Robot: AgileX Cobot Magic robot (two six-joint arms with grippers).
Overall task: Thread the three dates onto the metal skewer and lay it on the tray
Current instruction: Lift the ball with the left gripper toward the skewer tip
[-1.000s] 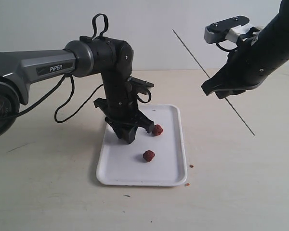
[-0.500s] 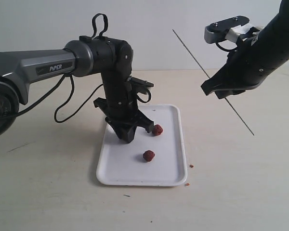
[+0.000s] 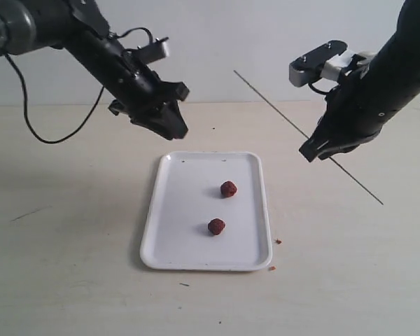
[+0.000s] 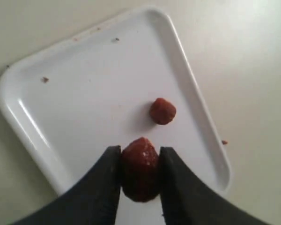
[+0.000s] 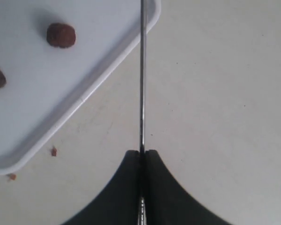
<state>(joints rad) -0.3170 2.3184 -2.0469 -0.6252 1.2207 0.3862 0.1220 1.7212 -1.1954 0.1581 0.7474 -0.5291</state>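
Lying nearest on the beige table (image 3: 70,280), one glossy white tray (image 3: 189,210) with rounded corners and a low rim is seen, and two reddish crumbs (image 3: 278,241) are scattered just beside its near right corner. Three wrinkled, dark reddish-brown dates are counted. The nearer date (image 3: 216,226) and the farther date (image 3: 228,188) are set apart on the tray. The third date (image 4: 139,168) is clamped between the jaws of the left gripper (image 3: 173,128), held in the air by the tray's far left corner. One thin, straight grey skewer (image 3: 280,111) is pinched, tilted, in the tightly closed jaws of the right gripper (image 3: 315,150), right of the tray.
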